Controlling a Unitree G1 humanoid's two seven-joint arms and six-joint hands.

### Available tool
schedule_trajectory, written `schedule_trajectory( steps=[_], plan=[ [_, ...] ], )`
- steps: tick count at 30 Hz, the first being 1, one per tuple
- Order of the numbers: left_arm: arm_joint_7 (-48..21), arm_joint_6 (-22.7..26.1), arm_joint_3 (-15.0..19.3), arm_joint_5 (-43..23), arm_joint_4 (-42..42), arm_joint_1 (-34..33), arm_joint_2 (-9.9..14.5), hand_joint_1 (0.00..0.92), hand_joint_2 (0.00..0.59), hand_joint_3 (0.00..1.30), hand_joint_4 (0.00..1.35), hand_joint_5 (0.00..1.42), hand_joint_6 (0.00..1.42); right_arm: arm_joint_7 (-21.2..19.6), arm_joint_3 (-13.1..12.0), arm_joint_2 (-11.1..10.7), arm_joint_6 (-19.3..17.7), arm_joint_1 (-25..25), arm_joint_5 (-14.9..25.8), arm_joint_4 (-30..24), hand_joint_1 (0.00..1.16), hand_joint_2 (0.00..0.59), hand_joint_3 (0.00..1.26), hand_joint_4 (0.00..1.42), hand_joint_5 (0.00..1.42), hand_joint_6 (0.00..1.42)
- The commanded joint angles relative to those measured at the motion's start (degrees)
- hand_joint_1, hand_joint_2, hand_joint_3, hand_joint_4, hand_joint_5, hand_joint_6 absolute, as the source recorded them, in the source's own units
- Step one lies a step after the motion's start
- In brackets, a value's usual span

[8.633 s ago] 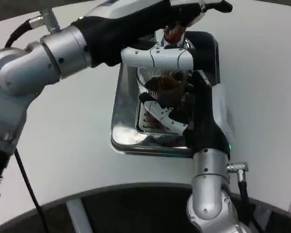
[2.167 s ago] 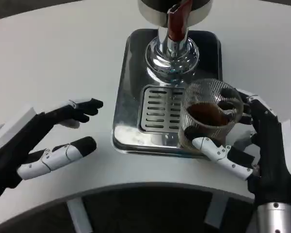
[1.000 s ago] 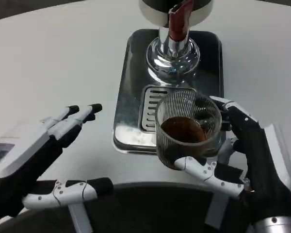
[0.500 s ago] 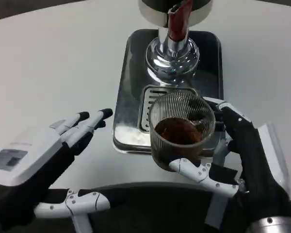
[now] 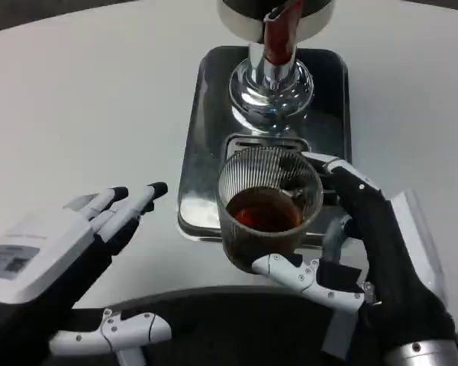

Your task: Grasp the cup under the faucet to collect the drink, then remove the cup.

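Fingers of the right hand wrap around a ribbed, clear glass cup — the thumb lies white across the lower front of the glass, the black-and-white fingers curl round its far right side, and the cup is firmly held. Dark reddish-brown drink fills roughly the lower half of the cup. The cup sits in front of the shiny steel drip tray, covering part of the tray's slotted grate, and is nearer the camera than the chrome faucet column with a red spout, which stands beyond the fingertips at the tray's far end.

Off to the left of the cup, the left hand holds nothing — its fingers are spread and stretched forward above the white table, the thumb set well apart below, and none of them touches the cup or tray.
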Motion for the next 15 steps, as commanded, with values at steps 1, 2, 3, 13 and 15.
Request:
schedule_trajectory(
  steps=[1,2,3,13,15],
  plan=[
    [-1.23,-0.08,1.26,0.20,-1.78,2.01,0.39,0.000,0.096,0.00,0.00,0.00,0.02,0.09,1.43,0.63,-2.71,-0.47,0.11,-2.06,0.83,0.226,0.75,0.86,1.07,1.20],
    [-1.32,-0.22,1.46,0.12,-1.89,2.23,0.46,0.000,0.096,0.00,0.00,0.00,0.02,0.12,1.58,0.70,-2.63,-0.52,0.08,-2.06,0.83,0.226,0.75,0.86,1.07,1.20],
    [-1.42,-0.36,1.66,0.02,-1.97,2.45,0.55,0.000,0.096,0.00,0.00,0.00,0.02,0.13,1.67,0.73,-2.57,-0.55,0.06,-2.06,0.83,0.226,0.75,0.86,1.07,1.20],
    [-2.82,-0.21,3.53,0.68,-2.83,4.56,0.83,0.000,0.096,0.00,0.00,0.00,0.00,0.33,2.70,0.98,-2.16,-0.70,-0.53,-2.28,0.83,0.226,0.76,0.86,1.07,1.22],
    [-3.01,-0.05,3.71,0.88,-2.96,4.71,0.79,0.000,0.096,0.00,0.00,0.00,0.00,0.42,2.84,1.03,-1.97,-0.64,-0.53,-2.47,0.83,0.227,0.76,0.86,1.07,1.22]
  ],
)
